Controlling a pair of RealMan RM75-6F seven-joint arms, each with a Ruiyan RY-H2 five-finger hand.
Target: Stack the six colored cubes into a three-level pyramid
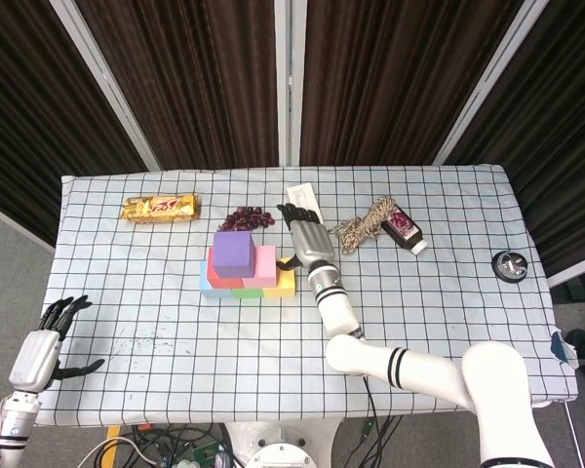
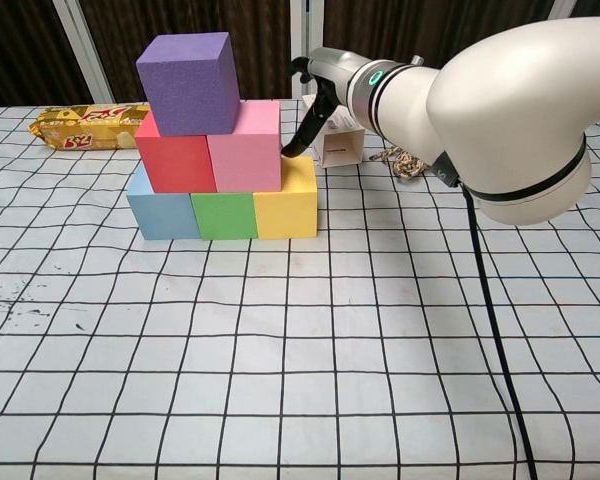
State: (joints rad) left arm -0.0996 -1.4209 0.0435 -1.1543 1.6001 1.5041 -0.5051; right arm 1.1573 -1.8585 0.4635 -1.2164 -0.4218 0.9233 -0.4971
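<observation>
**A:** Your pyramid is standing in the middle of the tabletop: blue cube, green cube and yellow cube in the bottom row, red cube and pink cube on them, purple cube on top. What worries you?

**B:** Your right hand. It holds nothing, its fingers are spread, and one dark fingertip comes down right at the corner where the pink cube meets the top of the yellow one. I cannot tell whether it touches.

**A:** So a careless withdrawal could hurt it?

**B:** I think so. If you sweep that hand leftward or drag it, you may shove the pink cube, and the purple cube sits half on it. Lift up and away to the right.

**A:** And your left hand?

**B:** It hangs off the near left corner, fingers apart and empty, well clear of the stack. It poses no risk where it is.
</observation>
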